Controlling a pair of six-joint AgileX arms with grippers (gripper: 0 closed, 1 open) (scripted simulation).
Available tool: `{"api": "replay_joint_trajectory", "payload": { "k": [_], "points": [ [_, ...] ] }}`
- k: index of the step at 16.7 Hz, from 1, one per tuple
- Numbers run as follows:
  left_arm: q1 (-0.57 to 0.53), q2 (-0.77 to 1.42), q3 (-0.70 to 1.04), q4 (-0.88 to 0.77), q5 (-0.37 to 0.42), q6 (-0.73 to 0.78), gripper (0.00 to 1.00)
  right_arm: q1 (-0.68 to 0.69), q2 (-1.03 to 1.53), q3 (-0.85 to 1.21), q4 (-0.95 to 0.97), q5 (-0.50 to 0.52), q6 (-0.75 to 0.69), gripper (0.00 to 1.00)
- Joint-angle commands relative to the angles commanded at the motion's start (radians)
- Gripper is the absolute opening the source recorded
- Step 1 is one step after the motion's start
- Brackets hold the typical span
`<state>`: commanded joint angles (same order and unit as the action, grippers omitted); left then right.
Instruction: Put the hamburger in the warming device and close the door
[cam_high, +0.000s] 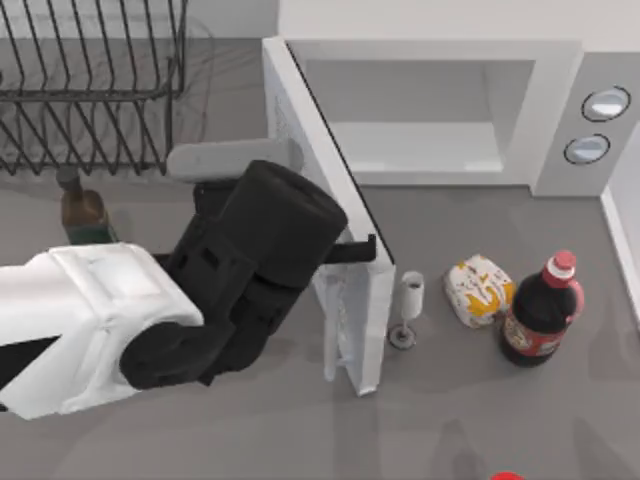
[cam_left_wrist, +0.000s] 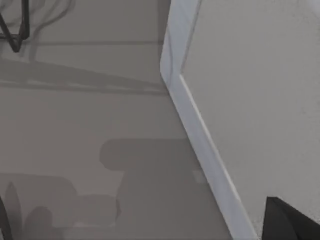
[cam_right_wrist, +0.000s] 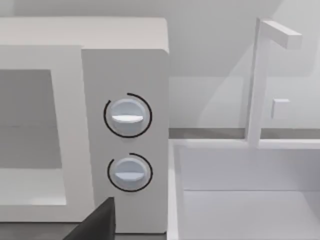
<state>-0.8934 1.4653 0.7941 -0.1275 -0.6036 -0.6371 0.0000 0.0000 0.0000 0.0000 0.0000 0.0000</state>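
Top view is showing the left hand (cam_high: 365, 248), grip state I cannot tell, touching the open door (cam_high: 335, 215); overswinging is risking knocking the wine glass (cam_high: 408, 305) onto the hamburger (cam_high: 478, 290).

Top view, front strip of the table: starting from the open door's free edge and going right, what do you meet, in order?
Door → small white goblet → hamburger → dark bottle with a red cap.
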Motion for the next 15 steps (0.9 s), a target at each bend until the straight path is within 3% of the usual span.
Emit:
{"api": "replay_joint_trajectory", "payload": {
  "k": [8, 15],
  "points": [
    [-0.031, 0.028, 0.063, -0.029, -0.030, -0.039, 0.00, 0.000, 0.000, 0.000, 0.000, 0.000, 0.000, 1.00],
    [-0.159, 0.290, 0.364, -0.132, -0.106, -0.160, 0.00, 0.000, 0.000, 0.000, 0.000, 0.000, 0.000, 1.00]
  ]
}}
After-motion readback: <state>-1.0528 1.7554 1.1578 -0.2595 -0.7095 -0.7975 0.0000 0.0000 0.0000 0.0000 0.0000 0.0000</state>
